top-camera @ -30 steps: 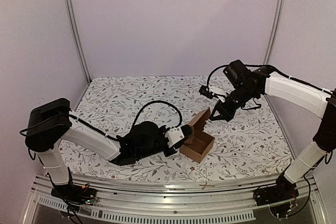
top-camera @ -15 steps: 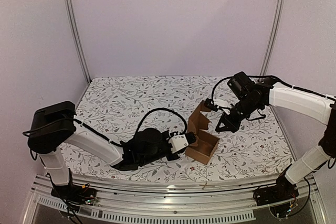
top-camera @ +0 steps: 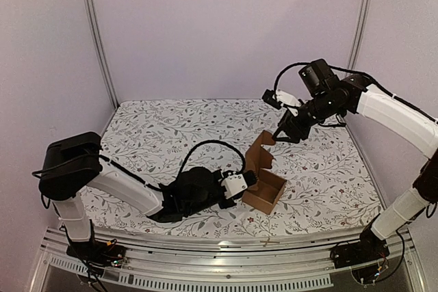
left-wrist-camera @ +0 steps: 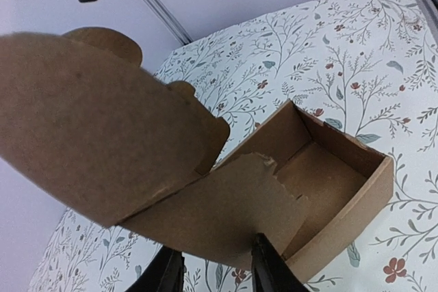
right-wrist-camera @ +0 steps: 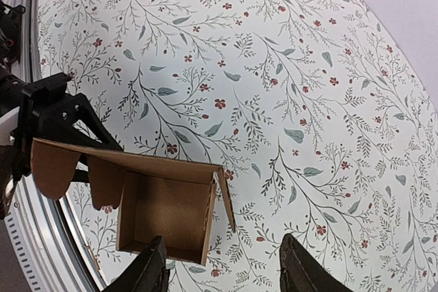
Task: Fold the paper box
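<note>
The paper box (top-camera: pixel 265 184) is a brown open carton on the flowered cloth, its lid flap (top-camera: pixel 260 152) standing up at the back. My left gripper (top-camera: pixel 247 180) is low against the box's left wall. In the left wrist view its fingers (left-wrist-camera: pixel 265 264) stand apart at the lower edge of a leaning cardboard panel (left-wrist-camera: pixel 212 217); whether they pinch it does not show. My right gripper (top-camera: pixel 282 133) hovers above and behind the lid, open and holding nothing. From the right wrist the box (right-wrist-camera: pixel 164 217) lies below the right gripper (right-wrist-camera: pixel 226 270), slightly left of the gap.
The flowered cloth (top-camera: pixel 171 128) covers the table up to the metal rail (top-camera: pixel 205 244) at the near edge. White walls and upright posts (top-camera: pixel 96 39) close in the back and sides. The left arm's cable (top-camera: pixel 205 145) loops over the cloth left of the box.
The right gripper has opened and risen up and back, away from the lid flap. The left gripper slid slightly right against the box a second ago, then stayed put.
</note>
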`<state>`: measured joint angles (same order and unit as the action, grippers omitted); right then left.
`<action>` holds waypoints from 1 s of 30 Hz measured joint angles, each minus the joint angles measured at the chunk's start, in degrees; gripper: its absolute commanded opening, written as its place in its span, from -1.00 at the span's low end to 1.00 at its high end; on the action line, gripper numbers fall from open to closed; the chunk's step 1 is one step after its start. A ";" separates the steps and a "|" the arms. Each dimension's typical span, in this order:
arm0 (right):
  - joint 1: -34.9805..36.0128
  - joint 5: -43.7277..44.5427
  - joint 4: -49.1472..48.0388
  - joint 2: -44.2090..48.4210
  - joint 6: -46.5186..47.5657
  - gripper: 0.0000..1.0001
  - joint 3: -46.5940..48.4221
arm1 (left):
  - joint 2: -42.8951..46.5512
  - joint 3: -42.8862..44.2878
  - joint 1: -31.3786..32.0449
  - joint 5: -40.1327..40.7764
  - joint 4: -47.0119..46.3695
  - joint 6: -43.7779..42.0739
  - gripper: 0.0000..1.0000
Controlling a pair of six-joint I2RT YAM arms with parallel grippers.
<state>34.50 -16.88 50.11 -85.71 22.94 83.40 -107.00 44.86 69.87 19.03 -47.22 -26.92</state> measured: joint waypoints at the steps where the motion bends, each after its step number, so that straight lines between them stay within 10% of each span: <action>1: 0.00 -0.04 0.04 -1.79 0.04 0.07 0.57 | 0.00 0.07 0.00 0.07 0.02 0.17 -0.29; 13: 0.00 -3.28 1.16 -10.08 -0.61 -0.88 4.63 | -0.07 1.42 0.00 0.13 1.77 1.81 -0.30; 30: -0.02 -1.25 -1.75 0.22 1.27 -0.99 -14.82 | -2.58 3.52 0.20 -0.13 3.67 1.73 -0.28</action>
<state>34.48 -18.13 48.36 -85.49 24.21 68.58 -109.58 48.38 70.06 18.90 -43.55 -25.19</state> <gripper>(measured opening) 0.011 0.346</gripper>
